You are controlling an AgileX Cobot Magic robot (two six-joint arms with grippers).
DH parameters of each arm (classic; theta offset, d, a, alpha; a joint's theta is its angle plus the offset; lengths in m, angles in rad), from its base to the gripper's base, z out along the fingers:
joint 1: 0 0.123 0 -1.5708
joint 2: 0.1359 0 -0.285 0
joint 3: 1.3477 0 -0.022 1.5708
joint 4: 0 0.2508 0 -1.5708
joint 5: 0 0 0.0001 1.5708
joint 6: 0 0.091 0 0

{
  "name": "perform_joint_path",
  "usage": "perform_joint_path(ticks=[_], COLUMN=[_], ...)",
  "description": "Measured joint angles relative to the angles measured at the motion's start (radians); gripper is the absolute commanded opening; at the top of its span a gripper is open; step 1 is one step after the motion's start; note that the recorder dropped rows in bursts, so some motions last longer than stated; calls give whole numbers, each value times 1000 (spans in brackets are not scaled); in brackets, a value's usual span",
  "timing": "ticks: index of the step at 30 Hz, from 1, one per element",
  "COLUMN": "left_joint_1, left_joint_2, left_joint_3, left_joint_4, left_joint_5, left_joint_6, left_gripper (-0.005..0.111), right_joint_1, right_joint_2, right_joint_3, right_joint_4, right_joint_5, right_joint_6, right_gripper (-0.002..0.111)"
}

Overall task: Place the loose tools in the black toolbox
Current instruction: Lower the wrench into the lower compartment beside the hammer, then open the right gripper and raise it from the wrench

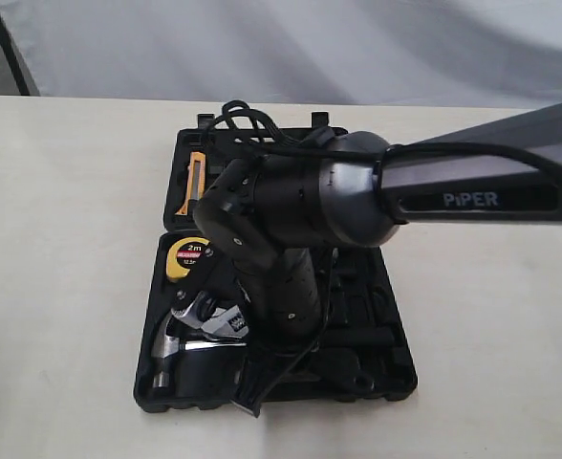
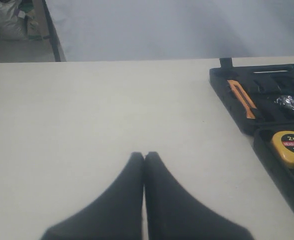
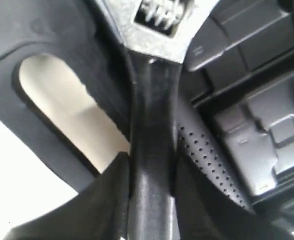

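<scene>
The black toolbox (image 1: 386, 363) lies open in the middle of the table. In it rests the adjustable wrench (image 1: 216, 320), silver jaw up, across the steel hammer shaft. In the right wrist view my right gripper (image 3: 151, 161) is closing on the wrench's black handle (image 3: 152, 115), a finger on each side. The hammer's dotted rubber handle (image 3: 207, 160) lies right beside it. The right arm (image 1: 291, 277) hides the gripper in the exterior view. My left gripper (image 2: 144, 156) is shut and empty over bare table, left of the toolbox (image 2: 232, 107). A shiny clear-wrapped item (image 2: 291, 102) lies in the lid half.
A yellow tape measure (image 1: 189, 258) sits in the box's near half. An orange-handled tool (image 1: 195, 182) lies in the lid half. The box's cut-out handle (image 3: 62, 110) shows the table through it. The pale table (image 1: 61, 287) stretches out on both sides.
</scene>
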Motion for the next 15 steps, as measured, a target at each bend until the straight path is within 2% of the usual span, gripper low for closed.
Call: perform_joint_path(ticks=[5,8,15], left_joint_1=[0,0,0], left_joint_2=[0,0,0], left_joint_3=[0,0,0], left_joint_4=[0,0,0], left_joint_5=[0,0,0], left_joint_6=[0,0,0], left_gripper=[1,1,1], right_joint_1=[-6,-71,-334], right_joint_2=[-70,-149,-160], right_joint_3=[1,1,1], right_joint_4=[10,51,508], right_joint_5=[13,5,-29], right_joint_6=[-74,-108,-385], right_gripper=[-1,-1,-1])
